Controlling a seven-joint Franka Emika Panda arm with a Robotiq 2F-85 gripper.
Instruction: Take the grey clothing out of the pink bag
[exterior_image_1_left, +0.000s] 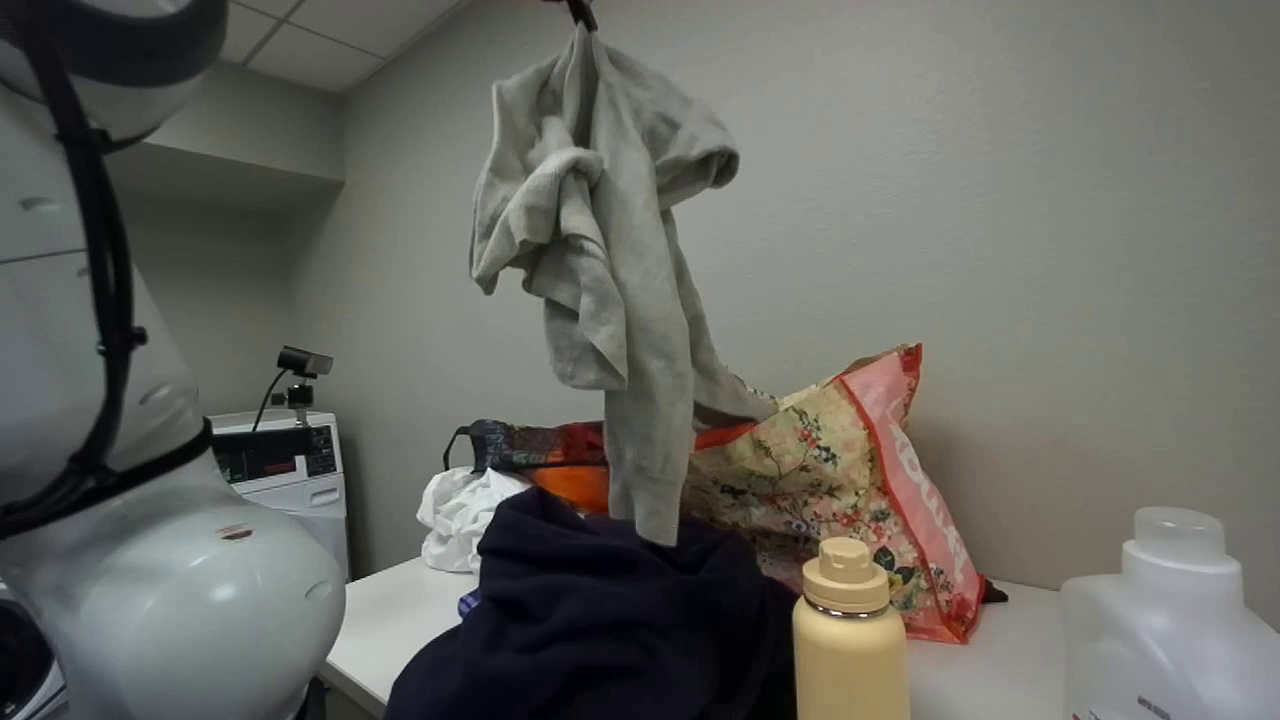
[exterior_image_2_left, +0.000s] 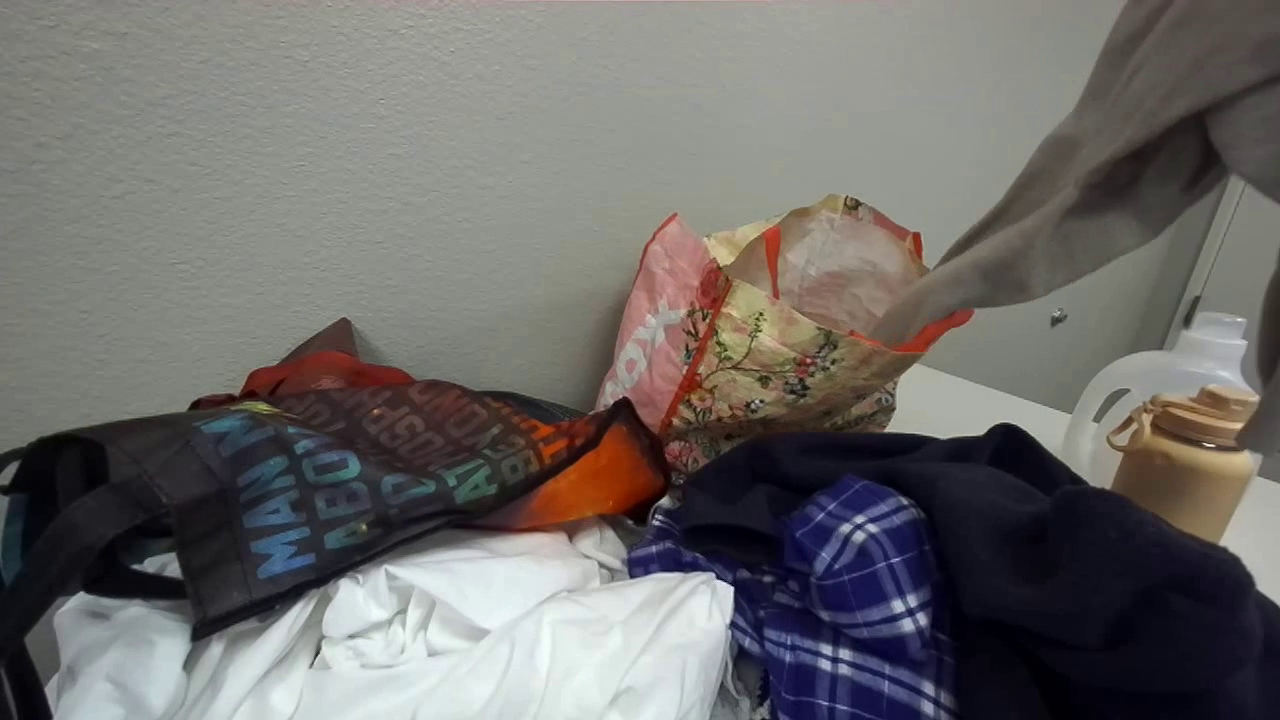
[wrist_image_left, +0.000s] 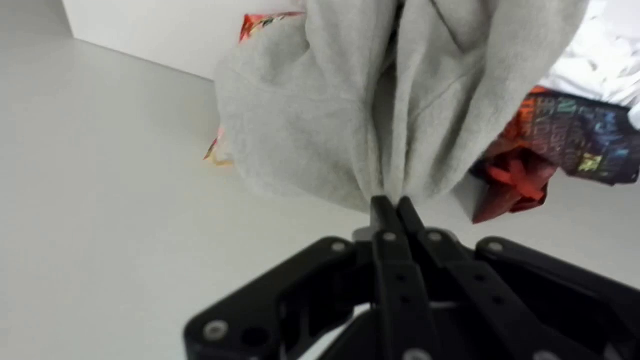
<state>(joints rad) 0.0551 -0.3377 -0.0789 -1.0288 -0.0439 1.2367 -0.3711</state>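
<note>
The grey clothing (exterior_image_1_left: 640, 230) hangs in the air from my gripper (exterior_image_1_left: 581, 14), high above the table. It also shows in an exterior view (exterior_image_2_left: 1120, 190) and in the wrist view (wrist_image_left: 310, 120). My gripper (wrist_image_left: 391, 202) is shut on a bunched top part of it. The pink bag (exterior_image_1_left: 905, 470) with floral sides stands tilted against the wall, its mouth open. In an exterior view, one long end of the clothing reaches down into the mouth of the bag (exterior_image_2_left: 660, 330); its tip is hidden inside. In the wrist view the clothing hides most of the bag.
Navy clothing (exterior_image_1_left: 600, 620) lies in front of the bag, with a blue plaid cloth (exterior_image_2_left: 860, 570) and white cloth (exterior_image_2_left: 480, 640) beside it. A black printed bag (exterior_image_2_left: 330, 480) lies near the wall. A yellow bottle (exterior_image_1_left: 850, 650) and a detergent jug (exterior_image_1_left: 1150, 640) stand nearby.
</note>
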